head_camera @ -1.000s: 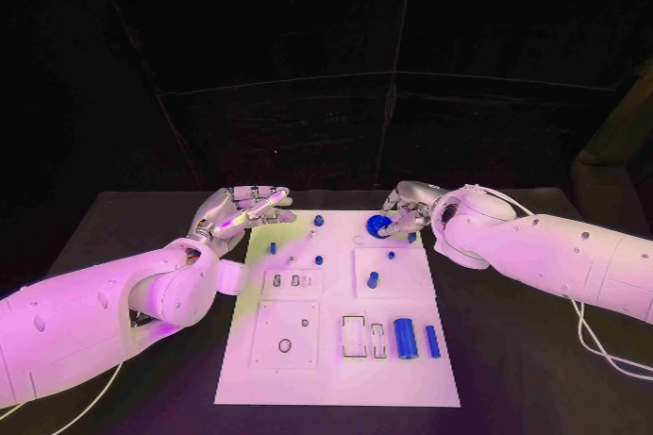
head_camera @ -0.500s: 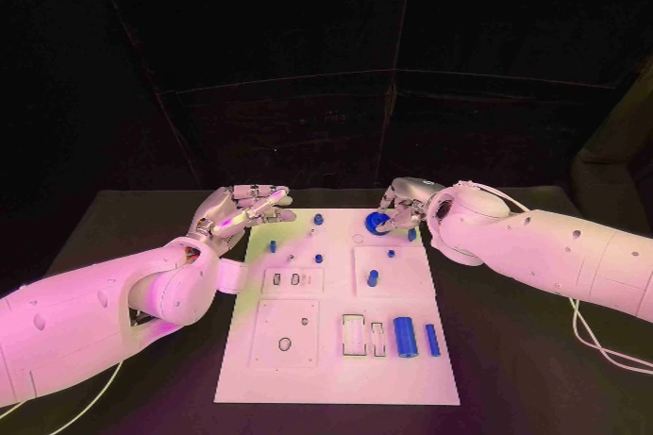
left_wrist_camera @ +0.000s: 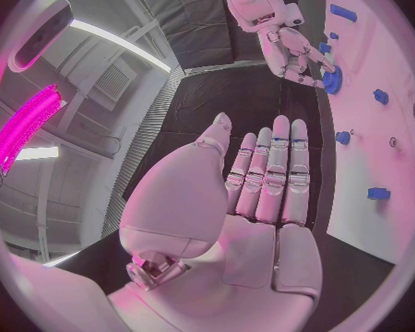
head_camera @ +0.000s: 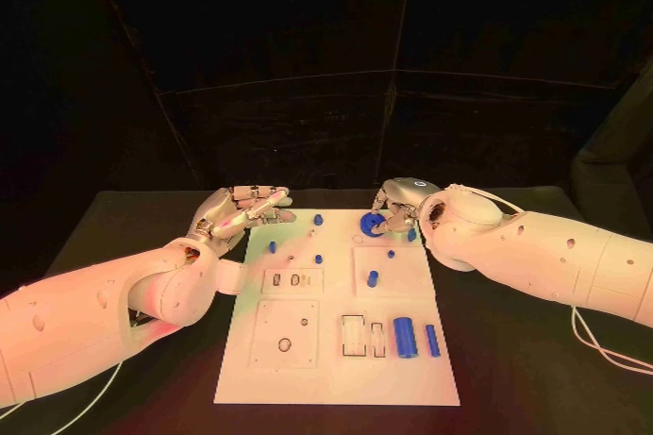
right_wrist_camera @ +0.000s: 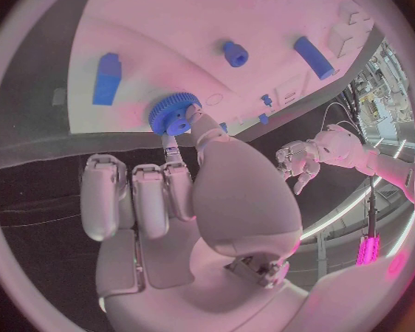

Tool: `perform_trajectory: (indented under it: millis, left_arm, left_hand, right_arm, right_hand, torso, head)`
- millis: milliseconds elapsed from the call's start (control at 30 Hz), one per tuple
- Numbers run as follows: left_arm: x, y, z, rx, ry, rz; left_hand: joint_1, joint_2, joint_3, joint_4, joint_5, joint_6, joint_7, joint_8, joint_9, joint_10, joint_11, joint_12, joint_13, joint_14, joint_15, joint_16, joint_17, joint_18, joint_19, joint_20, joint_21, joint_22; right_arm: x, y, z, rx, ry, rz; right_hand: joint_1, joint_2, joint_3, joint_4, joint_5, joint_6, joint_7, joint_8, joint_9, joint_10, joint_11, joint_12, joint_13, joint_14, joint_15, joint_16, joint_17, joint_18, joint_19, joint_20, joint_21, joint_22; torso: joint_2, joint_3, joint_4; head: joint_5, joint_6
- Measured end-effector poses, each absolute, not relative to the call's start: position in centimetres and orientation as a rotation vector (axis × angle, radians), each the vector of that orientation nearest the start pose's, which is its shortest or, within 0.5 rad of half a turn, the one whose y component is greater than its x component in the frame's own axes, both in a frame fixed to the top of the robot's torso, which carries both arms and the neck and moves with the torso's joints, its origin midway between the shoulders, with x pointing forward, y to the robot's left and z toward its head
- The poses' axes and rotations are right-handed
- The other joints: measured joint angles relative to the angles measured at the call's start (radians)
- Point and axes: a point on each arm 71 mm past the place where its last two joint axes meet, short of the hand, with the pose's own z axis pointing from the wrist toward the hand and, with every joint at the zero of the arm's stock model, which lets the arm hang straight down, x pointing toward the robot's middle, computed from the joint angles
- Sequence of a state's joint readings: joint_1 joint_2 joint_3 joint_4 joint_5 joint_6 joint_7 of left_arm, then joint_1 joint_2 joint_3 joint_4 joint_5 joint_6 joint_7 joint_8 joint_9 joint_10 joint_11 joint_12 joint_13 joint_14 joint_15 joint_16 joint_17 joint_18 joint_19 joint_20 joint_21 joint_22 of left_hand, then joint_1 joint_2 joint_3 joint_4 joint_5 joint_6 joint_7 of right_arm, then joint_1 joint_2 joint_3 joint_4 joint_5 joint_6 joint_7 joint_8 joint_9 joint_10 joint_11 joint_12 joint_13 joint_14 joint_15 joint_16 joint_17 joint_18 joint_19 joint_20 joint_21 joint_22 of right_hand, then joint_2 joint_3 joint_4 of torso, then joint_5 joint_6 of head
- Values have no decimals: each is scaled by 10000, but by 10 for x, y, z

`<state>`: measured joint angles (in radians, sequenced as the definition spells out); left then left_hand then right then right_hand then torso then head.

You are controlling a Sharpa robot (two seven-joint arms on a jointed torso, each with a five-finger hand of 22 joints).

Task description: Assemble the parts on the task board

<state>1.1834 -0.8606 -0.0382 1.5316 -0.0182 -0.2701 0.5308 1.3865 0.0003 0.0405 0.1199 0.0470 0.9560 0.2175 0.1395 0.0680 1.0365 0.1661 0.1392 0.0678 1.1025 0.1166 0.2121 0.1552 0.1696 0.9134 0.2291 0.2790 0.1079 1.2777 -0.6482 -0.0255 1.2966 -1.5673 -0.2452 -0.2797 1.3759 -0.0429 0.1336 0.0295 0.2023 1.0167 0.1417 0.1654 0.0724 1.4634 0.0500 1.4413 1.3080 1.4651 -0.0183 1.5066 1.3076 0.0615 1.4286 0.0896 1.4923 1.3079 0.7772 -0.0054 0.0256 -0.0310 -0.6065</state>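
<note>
- Right silver many-fingered hand [head_camera: 397, 206] at the far edge of the white rectangular task board [head_camera: 341, 378], thumb and a finger pinching the round blue toothed gear [head_camera: 372, 225]; other fingers curled alongside.
- Gear sits at the board's far edge, near the middle, seen also in the right wrist view [right_wrist_camera: 174, 113].
- Left silver hand [head_camera: 242, 212] beside the board's far left corner, holds nothing, fingers straight and side by side [left_wrist_camera: 272, 171].
- Blue cylinder [head_camera: 404, 338] and thinner blue rod [head_camera: 431, 340] lie on the near right of the board.
</note>
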Motion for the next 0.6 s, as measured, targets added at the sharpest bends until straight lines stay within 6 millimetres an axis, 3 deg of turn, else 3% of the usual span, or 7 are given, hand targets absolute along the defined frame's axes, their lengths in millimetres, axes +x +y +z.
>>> perform_trajectory:
  millis: [333, 600]
  left_arm:
    - [485, 216, -175, -10267, 13161, -16459]
    - [485, 215, -175, -10268, 13169, -16461]
  left_hand:
    - [0, 0, 0, 0, 0, 26, 26, 0, 0, 0, 0, 0, 0, 0, 0, 0, -1, 0, 0, 0, 0, 1]
    - [0, 0, 0, 0, 0, 24, 25, 0, 0, 0, 0, 0, 0, 0, 0, 0, -2, 1, 0, 0, 0, -10]
  right_arm:
    - [524, -140, -144, -2132, 15249, 4959]
    - [522, -102, -141, -2588, 14866, 5455]
  right_hand:
    - [-145, -29, 265, 36, 224, 53, 53, -126, -72, 0, 0, 70, -1, 0, 1, 5, -1, 1, 121, -20, 94, -1]
    - [-208, -41, 286, 55, 224, 53, 53, -159, -72, -1, 0, 70, -1, 0, 1, 5, -1, 2, 120, -20, 94, -1]
  torso:
    - [-1, -12, 10]
    - [7, -17, 22]
  head:
    - [50, 55]
    - [100, 43]
